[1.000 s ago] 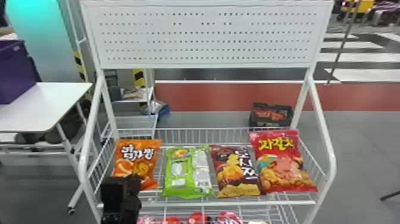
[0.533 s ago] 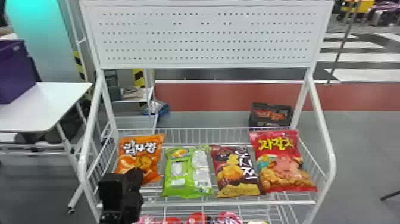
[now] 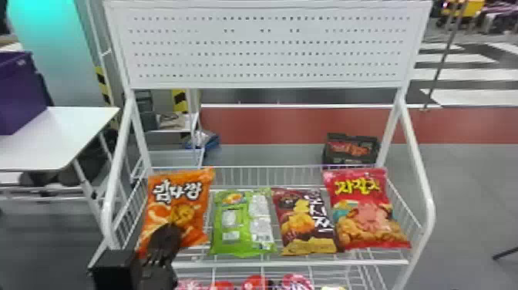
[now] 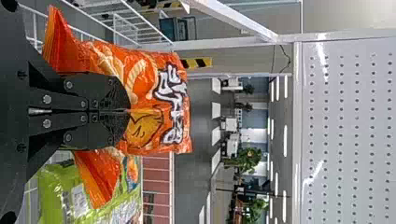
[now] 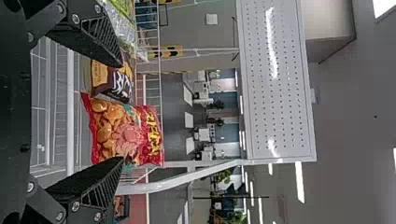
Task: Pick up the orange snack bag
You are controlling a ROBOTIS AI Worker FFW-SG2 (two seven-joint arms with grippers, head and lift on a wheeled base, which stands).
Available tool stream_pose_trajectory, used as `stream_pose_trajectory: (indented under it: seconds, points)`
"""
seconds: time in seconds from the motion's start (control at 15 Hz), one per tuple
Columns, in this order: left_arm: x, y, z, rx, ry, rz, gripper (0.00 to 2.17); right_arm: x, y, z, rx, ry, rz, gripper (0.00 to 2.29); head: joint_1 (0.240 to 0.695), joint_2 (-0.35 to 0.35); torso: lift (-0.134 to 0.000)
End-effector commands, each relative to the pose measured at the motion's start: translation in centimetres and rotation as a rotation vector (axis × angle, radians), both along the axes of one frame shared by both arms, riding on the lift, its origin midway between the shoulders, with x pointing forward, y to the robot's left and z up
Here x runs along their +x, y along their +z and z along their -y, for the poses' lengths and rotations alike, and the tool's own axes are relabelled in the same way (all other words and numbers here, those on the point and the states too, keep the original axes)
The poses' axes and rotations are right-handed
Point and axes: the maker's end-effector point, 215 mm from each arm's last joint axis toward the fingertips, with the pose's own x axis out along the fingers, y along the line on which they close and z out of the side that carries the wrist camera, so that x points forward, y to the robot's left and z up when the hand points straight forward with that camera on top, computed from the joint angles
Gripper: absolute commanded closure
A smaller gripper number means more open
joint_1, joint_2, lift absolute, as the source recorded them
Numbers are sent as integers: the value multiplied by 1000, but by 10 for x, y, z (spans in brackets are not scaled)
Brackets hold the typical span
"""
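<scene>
Orange and glossy, the orange snack bag (image 3: 175,200) is at eight o'clock in the head view, over the left end of the white wire shelf (image 3: 293,263). The left gripper (image 3: 167,231) comes to it from between seven and eight o'clock. In the left wrist view its jaws are together, clamped on the bag, whose film creases and bulges out around them. Whether the bag's lower edge touches the shelf, I cannot tell.

The right gripper (image 5: 122,112) has its jaws well apart in its wrist view, holding nothing, with the red snack bag (image 3: 366,216) beyond the gap.

Clockwise by the head view, the perforated white panel (image 3: 266,46) is at twelve, the black crate (image 3: 331,156) on the floor at three, and the red snack bag at four. The maroon snack bag (image 3: 302,223) lies at five and the green snack bag (image 3: 227,239) at six, near the orange one. The white table (image 3: 50,150) and the purple box (image 3: 19,92) on it are around nine.
</scene>
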Motion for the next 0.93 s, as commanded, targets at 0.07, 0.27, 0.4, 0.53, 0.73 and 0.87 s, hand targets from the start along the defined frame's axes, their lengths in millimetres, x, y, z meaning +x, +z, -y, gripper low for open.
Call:
stream_pose_trajectory:
  seconds: [0.07, 0.27, 0.4, 0.53, 0.73, 0.87]
  points:
    - [-40, 14, -5, -8, -13, 17, 1693, 1, 0, -1, 0, 4, 0, 194, 499, 0, 0]
    - [-72, 29, -19, -31, 6, 76, 1659, 1, 0, -2, 1, 6, -1, 194, 499, 0, 0]
    - [-91, 31, -21, -39, 8, 99, 1663, 1, 0, -2, 1, 6, -1, 194, 499, 0, 0]
    - [-109, 30, -25, -50, 15, 102, 1663, 1, 0, -2, 1, 6, -1, 194, 499, 0, 0]
    - [-132, 38, -29, -63, 12, 120, 1663, 1, -1, -2, 1, 5, -1, 194, 499, 0, 0]
    - [-141, 41, -30, -62, 12, 133, 1663, 1, -3, -2, 3, 3, -4, 194, 499, 0, 0]
